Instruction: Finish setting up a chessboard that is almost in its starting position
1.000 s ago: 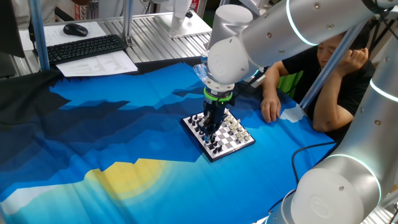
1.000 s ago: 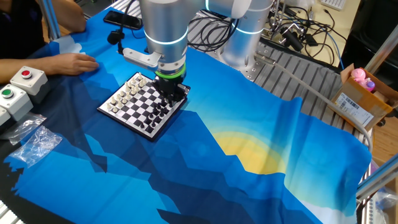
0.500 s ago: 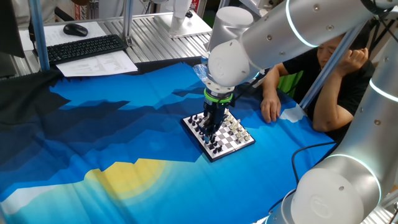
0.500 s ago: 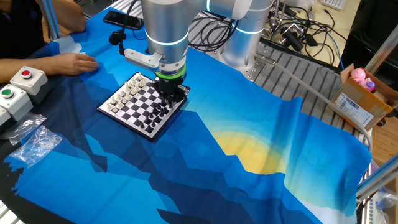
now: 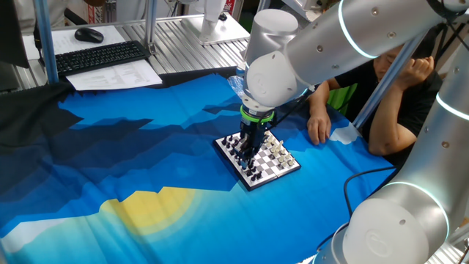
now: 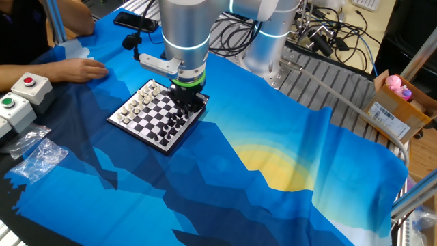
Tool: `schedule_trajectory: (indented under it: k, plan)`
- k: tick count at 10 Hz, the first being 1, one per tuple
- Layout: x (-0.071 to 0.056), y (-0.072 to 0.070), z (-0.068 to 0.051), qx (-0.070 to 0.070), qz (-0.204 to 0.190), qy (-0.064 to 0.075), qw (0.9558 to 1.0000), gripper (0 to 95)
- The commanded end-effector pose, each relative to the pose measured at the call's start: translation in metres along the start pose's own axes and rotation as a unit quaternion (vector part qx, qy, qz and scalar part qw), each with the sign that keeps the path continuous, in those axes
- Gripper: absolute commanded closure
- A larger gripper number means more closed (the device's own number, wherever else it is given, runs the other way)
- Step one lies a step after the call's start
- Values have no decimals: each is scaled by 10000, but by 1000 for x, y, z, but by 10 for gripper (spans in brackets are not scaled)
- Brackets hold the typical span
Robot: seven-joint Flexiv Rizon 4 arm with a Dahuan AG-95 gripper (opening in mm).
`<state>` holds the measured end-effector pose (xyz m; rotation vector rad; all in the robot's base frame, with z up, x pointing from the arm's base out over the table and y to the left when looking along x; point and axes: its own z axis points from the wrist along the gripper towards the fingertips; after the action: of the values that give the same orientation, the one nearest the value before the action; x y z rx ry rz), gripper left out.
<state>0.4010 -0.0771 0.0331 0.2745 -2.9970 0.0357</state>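
The chessboard [image 5: 272,173] [image 6: 147,123] is a small black-and-white checked board with a dark rim, lying on the blue cloth. White pieces [image 6: 138,104] line the side near the person. Black pieces [image 6: 176,124] line the opposite side. My gripper [image 5: 250,149] [image 6: 186,106] points straight down over the black pieces' side, fingertips among or just above them. The fingers are dark and merge with the black pieces, so I cannot tell whether they are open or hold a piece.
A person's hand [image 5: 318,129] [image 6: 83,68] rests on the cloth beside the board. A button box [image 6: 19,94] and a plastic bag [image 6: 35,157] lie near one corner. A keyboard [image 5: 99,56] and papers lie beyond the cloth, and a phone lies on it near its edge.
The arm has tilted very slightly over the black pieces' side. The board and pieces look unchanged.
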Motion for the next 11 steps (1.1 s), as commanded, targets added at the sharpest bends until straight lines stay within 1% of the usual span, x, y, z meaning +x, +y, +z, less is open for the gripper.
schedule_trajectory:
  k: [1, 3, 4, 9, 11]
  plan:
    - [-1, 0, 1, 0, 9, -7, 10000, 950]
    - [-1, 0, 1, 4, 7, -14, 10000, 950]
    - [-1, 0, 1, 5, 10, -15, 10000, 760]
    - [-1, 0, 1, -1, 22, 0, 10000, 760]
    - [0, -1, -6, -24, 47, 47, 10000, 760]
